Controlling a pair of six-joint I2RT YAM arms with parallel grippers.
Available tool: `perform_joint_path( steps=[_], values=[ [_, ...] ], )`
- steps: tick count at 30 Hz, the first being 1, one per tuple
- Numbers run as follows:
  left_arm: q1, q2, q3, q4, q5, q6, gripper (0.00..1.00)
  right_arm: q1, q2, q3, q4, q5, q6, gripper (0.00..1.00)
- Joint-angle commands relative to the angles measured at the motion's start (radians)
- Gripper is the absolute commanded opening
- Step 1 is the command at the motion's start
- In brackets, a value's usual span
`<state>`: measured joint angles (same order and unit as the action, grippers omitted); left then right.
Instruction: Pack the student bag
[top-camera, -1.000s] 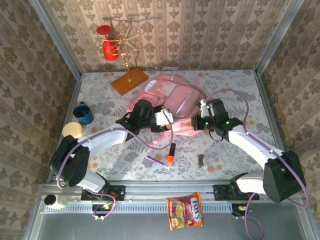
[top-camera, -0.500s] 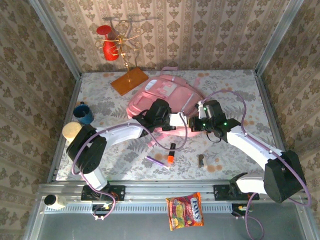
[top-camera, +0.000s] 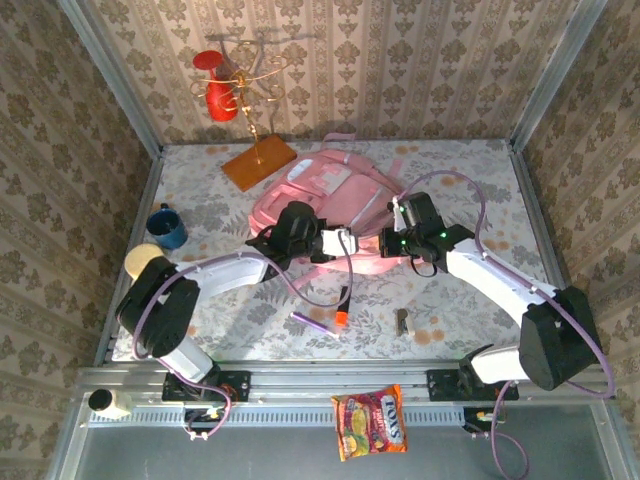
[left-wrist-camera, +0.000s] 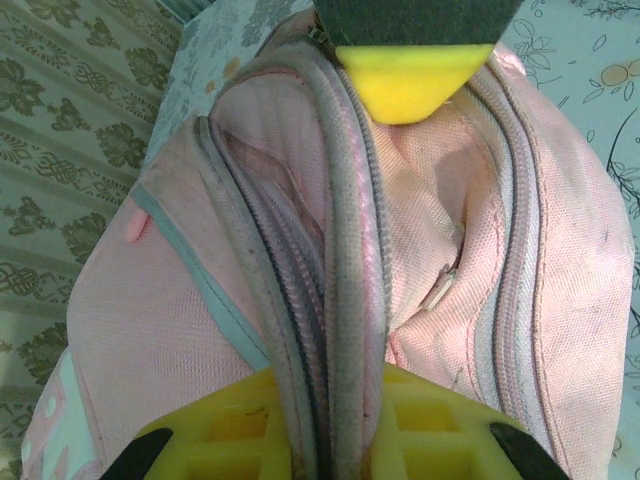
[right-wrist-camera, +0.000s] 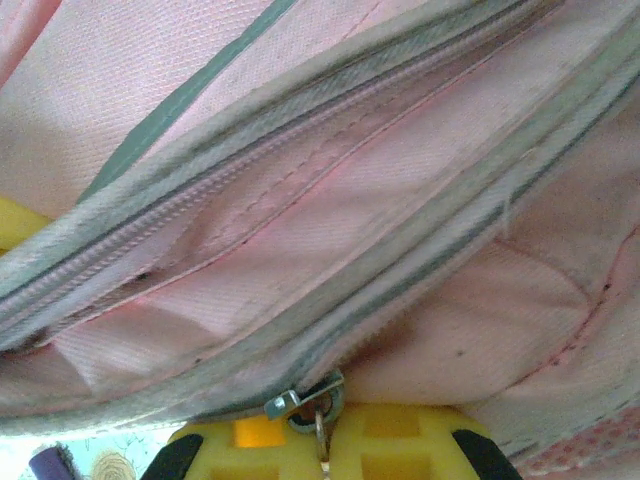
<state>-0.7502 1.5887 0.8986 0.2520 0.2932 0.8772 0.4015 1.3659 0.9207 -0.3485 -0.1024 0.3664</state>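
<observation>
One student bag (top-camera: 335, 195), pink.
Robot arms, two, both reaching onto bag: left arm (top-camera: 225, 270), right arm (top-camera: 500, 282).
Pens, two, just on near side of bag: one marker (top-camera: 342, 303) with orange cap, one purple pen (top-camera: 312, 322).
One small grey metal object (top-camera: 403, 322), near side of bag.
One blue mug (top-camera: 168, 226) and one round tan thing (top-camera: 144, 260), both left of bag.
One gold wire stand (top-camera: 255, 150) at bag's far-left corner.
One red vase (top-camera: 218, 90), same side, farther back.
One snack packet (top-camera: 372, 422), well nearer than bag.
One metal zip pull (right-wrist-camera: 300, 402) on bag.
</observation>
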Motion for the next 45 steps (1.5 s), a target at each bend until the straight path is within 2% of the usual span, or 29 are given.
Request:
perform_joint_path(
  steps=[1,7,11,17,21,24,25,29,32,34,35,36,39,41,43,45],
  values=[
    [0.096,-0.069,-0.046,-0.121,-0.053,0.010,0.00,-0.129,0.004,0.013,-0.126,0.336,0.006,0.00],
    [0.119,-0.084,-0.065,-0.147,-0.007,0.033,0.00,-0.170,0.020,0.054,-0.135,0.319,-0.018,0.00],
    [0.130,-0.112,-0.099,-0.151,-0.019,0.080,0.00,-0.230,0.057,0.078,-0.137,0.259,-0.027,0.00],
    [0.143,-0.072,-0.079,-0.185,-0.107,0.104,0.00,-0.289,0.033,0.069,-0.087,0.022,-0.012,0.00],
    [0.143,-0.030,-0.063,-0.175,-0.136,0.097,0.00,-0.302,-0.051,0.057,-0.042,-0.205,-0.012,0.00],
    [0.143,-0.018,-0.058,-0.166,-0.139,0.092,0.00,-0.301,-0.079,0.060,-0.057,-0.265,0.005,0.00],
    [0.143,-0.017,-0.057,-0.166,-0.140,0.092,0.00,-0.302,-0.088,0.060,-0.068,-0.258,0.011,0.00],
    [0.146,-0.031,-0.071,-0.146,-0.109,0.077,0.00,-0.295,-0.060,0.079,-0.146,-0.102,-0.014,0.00],
    [0.146,-0.043,-0.072,-0.148,-0.078,0.066,0.00,-0.256,-0.065,0.039,-0.101,-0.076,-0.041,0.00],
    [0.149,-0.053,-0.080,-0.146,-0.062,0.066,0.00,-0.201,-0.081,0.012,-0.047,-0.100,-0.102,0.00],
    [0.152,-0.060,-0.086,-0.144,-0.043,0.068,0.00,-0.178,-0.083,0.004,-0.025,-0.122,-0.131,0.04],
    [0.155,-0.070,-0.094,-0.138,-0.024,0.069,0.00,-0.157,-0.080,-0.002,0.003,-0.151,-0.162,0.14],
    [0.160,-0.087,-0.114,-0.137,0.010,0.082,0.00,-0.149,-0.046,-0.007,0.083,-0.178,-0.176,0.32],
    [0.162,-0.085,-0.111,-0.171,0.019,0.078,0.00,-0.155,-0.012,-0.005,0.153,-0.193,-0.144,0.37],
    [0.162,-0.076,-0.090,-0.228,0.041,0.048,0.13,-0.154,0.034,0.006,0.213,-0.220,-0.096,0.39],
    [0.161,-0.082,-0.082,-0.259,0.088,-0.005,0.37,-0.143,0.102,0.019,0.262,-0.221,-0.058,0.40]
  ],
)
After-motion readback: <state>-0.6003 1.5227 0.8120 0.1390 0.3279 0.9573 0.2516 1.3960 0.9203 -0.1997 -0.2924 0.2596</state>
